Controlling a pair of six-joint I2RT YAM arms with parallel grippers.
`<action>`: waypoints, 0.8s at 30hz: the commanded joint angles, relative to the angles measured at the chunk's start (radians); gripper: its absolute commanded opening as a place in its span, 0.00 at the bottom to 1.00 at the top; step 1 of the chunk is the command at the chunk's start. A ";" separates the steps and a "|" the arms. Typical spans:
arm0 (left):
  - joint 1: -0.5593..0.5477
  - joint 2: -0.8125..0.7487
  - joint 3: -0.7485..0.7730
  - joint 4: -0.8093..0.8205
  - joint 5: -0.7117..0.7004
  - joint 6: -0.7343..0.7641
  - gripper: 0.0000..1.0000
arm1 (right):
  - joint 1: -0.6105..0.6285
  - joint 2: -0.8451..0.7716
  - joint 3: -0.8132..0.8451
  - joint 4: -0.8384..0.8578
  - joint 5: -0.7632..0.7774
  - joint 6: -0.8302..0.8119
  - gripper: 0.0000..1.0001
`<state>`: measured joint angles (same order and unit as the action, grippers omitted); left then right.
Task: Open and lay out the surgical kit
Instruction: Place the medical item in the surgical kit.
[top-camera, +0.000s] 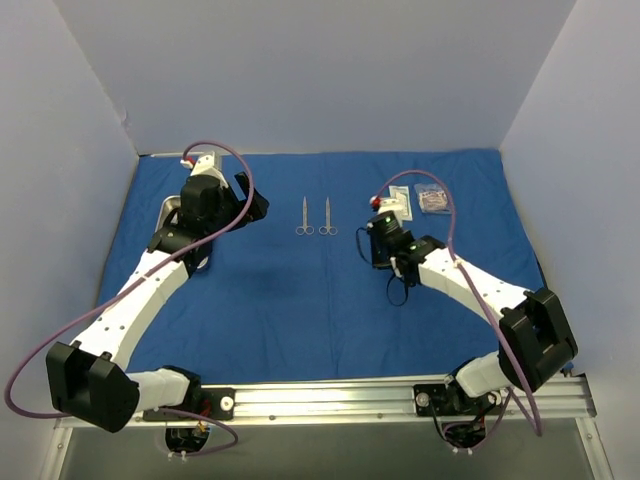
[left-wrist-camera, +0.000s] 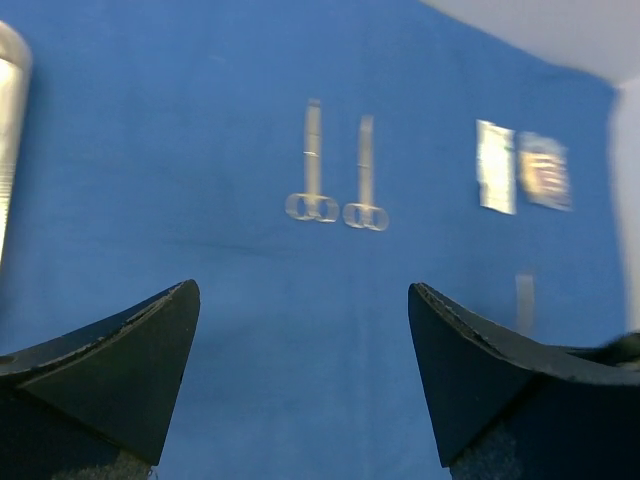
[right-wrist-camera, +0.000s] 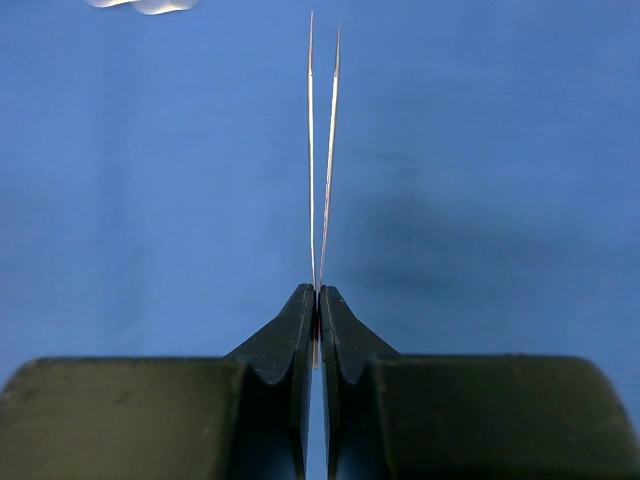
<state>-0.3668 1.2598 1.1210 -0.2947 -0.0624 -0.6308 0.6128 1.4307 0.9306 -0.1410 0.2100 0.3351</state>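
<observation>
Tray lies well to the left of the clamps, partly under my left arm, on the spread blue cloth. The left gripper hovers between the tray and the clamps. Its fingers stand wide apart with nothing between them, and they face the clamps across bare cloth. The clamps lie side by side and parallel in the middle of the cloth, ring handles toward the arms.

Just right of the clamps, the right gripper is pinched tight on the rear end of the tweezers. Their two thin arms run forward, almost together. To my eye they are lifted off the cloth. The packets lie further right of the clamps, side by side near the far edge.

I judge the step in hand to be setting the tweezers down. I want them on the bare cloth between the clamps and the packets, parallel to the clamps and touching neither. I should lower until the whole length rests flat, then ease the fingers apart slowly. The springy arms may jump when released.

My count:
- one cloth
- one tray
- two clamps
- one pair of tweezers
- two packets
</observation>
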 joint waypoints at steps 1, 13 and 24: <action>0.014 -0.007 0.074 -0.145 -0.146 0.126 0.94 | -0.076 -0.001 0.014 -0.077 0.039 -0.024 0.00; 0.109 0.024 0.059 -0.222 -0.145 0.200 0.94 | -0.278 0.183 0.045 -0.049 -0.050 -0.102 0.00; 0.135 0.050 0.048 -0.231 -0.145 0.223 0.94 | -0.340 0.263 0.033 -0.020 -0.129 -0.139 0.00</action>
<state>-0.2398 1.3048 1.1622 -0.5266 -0.2028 -0.4297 0.2844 1.6894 0.9421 -0.1608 0.1177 0.2108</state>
